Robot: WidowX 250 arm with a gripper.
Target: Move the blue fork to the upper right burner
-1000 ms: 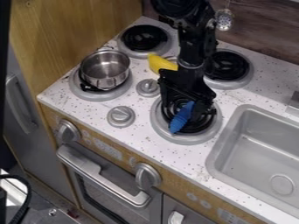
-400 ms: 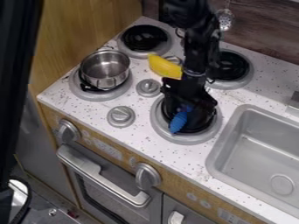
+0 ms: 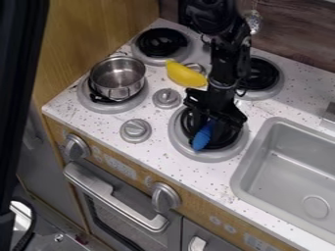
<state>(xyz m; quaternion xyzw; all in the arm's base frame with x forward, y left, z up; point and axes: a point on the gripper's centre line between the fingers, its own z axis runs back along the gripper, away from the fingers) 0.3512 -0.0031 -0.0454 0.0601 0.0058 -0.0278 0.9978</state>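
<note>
The black gripper (image 3: 214, 126) hangs low over the lower right burner (image 3: 187, 152), right at the blue fork. Only the lower left part of the blue fork (image 3: 203, 138) shows, lying at a slant over the dark coil; its upper end is hidden by the gripper. Whether the fork is held cannot be made out. Behind and to the right of the arm is the upper right burner (image 3: 264, 77), its left side partly covered by the arm.
A yellow banana-shaped toy (image 3: 185, 75) lies left of the arm. The metal pot (image 3: 118, 77) sits on the lower left burner, with the upper left burner (image 3: 162, 43) behind it. The grey sink (image 3: 294, 171) is at the right, and a slotted utensil (image 3: 254, 22) hangs behind.
My gripper has shifted slightly right and lower, covering the fork's upper end. The fork's visible end has moved slightly right. A dark shape has come in along the left edge.
</note>
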